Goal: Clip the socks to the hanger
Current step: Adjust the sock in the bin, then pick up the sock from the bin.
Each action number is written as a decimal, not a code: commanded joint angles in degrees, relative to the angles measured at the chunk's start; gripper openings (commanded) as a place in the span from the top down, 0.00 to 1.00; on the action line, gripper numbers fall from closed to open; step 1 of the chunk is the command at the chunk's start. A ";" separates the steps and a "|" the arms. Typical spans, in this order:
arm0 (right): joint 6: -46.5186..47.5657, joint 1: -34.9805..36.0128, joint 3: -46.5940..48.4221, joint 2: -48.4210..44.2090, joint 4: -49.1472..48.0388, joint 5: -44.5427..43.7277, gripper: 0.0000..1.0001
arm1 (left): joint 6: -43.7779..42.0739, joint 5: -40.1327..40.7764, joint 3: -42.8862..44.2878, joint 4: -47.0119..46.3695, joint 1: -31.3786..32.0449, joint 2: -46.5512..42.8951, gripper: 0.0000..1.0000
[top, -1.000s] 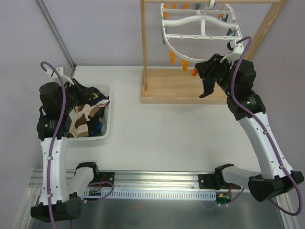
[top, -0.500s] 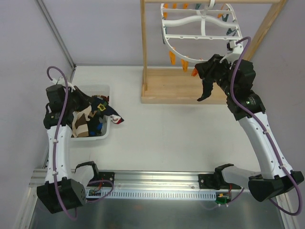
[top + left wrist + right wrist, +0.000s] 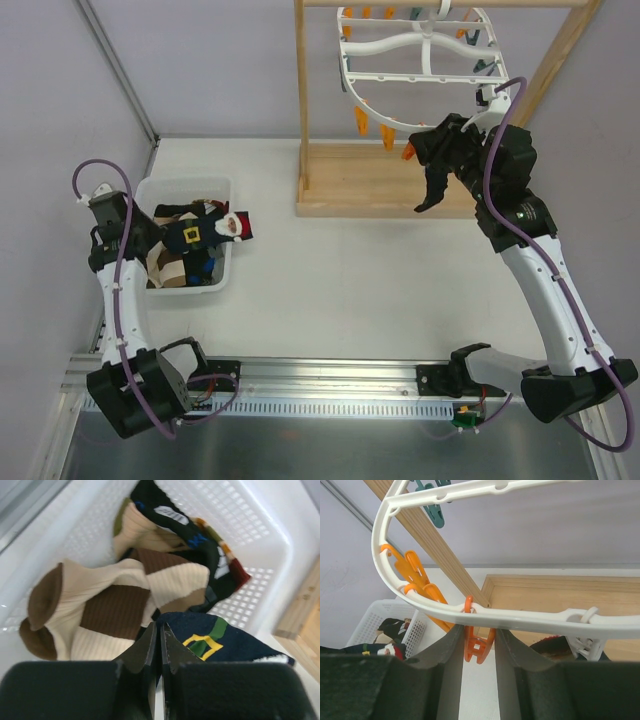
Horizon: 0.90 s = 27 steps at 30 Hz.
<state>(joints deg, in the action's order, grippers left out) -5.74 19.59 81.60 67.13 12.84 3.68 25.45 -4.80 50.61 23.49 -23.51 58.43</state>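
Note:
My left gripper [image 3: 158, 234] is shut on a dark navy sock [image 3: 207, 232] with a yellow and green buckle mark. The sock lies stretched over the white basket's right rim [image 3: 226, 262]. In the left wrist view the pinched sock [image 3: 225, 642] runs right from my shut fingertips [image 3: 160, 630]. Tan-and-brown and dark socks [image 3: 115, 605] lie in the basket. The white oval hanger [image 3: 400, 48] hangs from the wooden stand. My right gripper [image 3: 479, 645] is shut on an orange peg [image 3: 469, 650] under the hanger's rim [image 3: 530, 617]; it also shows in the top view [image 3: 425, 170].
The wooden stand's base [image 3: 360, 185] lies under the hanger and its posts [image 3: 301, 90] rise on both sides. More orange pegs [image 3: 415, 572] and teal pegs [image 3: 432, 512] ring the frame. A dark red-edged thing [image 3: 555, 645] shows behind my right finger.
My left arm has drawn back to the left and come down, lowering the navy sock until it lies stretched over the basket's rim. The right arm has not moved.

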 commanded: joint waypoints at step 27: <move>1.43 -0.87 -1.01 -1.13 -0.10 0.97 0.99 | -20.79 -6.89 6.88 -0.81 18.85 4.50 0.20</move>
<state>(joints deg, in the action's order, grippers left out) -5.26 19.16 80.84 67.11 12.64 3.73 6.33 -12.51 58.83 22.57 -4.93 63.42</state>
